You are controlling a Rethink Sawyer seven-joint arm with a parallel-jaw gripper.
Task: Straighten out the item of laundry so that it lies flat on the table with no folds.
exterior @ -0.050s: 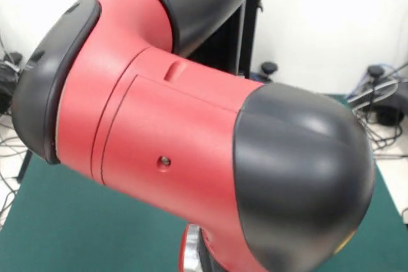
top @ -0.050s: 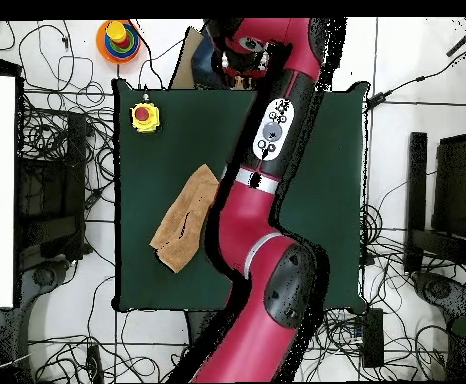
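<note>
On the counter (top @ -0.050s: pixel 322 190): dark green surface, seen whole from overhead; only green patches show below the arm in the front view.
Towel (top @ -0.050s: pixel 185 220): light orange-tan cloth lying left of the arm in the overhead view, set on a slant, its upper end near the counter's middle and its lower end toward the left edge.
Towel shape: not flat; a fold runs along its length and the lower end looks bunched and uneven.
Arm (exterior @ -0.050s: pixel 191 125): red and black, filling most of the front view; from overhead it runs from the bottom edge up across the counter to the top edge.
Arm and towel: the arm's red link passes just beside the towel's right edge; touching or not, I cannot tell.
Gripper (top @ -0.050s: pixel 239 62): at the arm's far end, by the counter's top edge, well apart from the towel; whether it is spread or closed cannot be told.
Red button on a yellow box (top @ -0.050s: pixel 144 117): near the counter's upper left corner.
Stacked coloured rings (top @ -0.050s: pixel 119 38): off the counter, on the floor beyond that corner.
Floor: white, strewn with black cables (top @ -0.050s: pixel 57 330).
</note>
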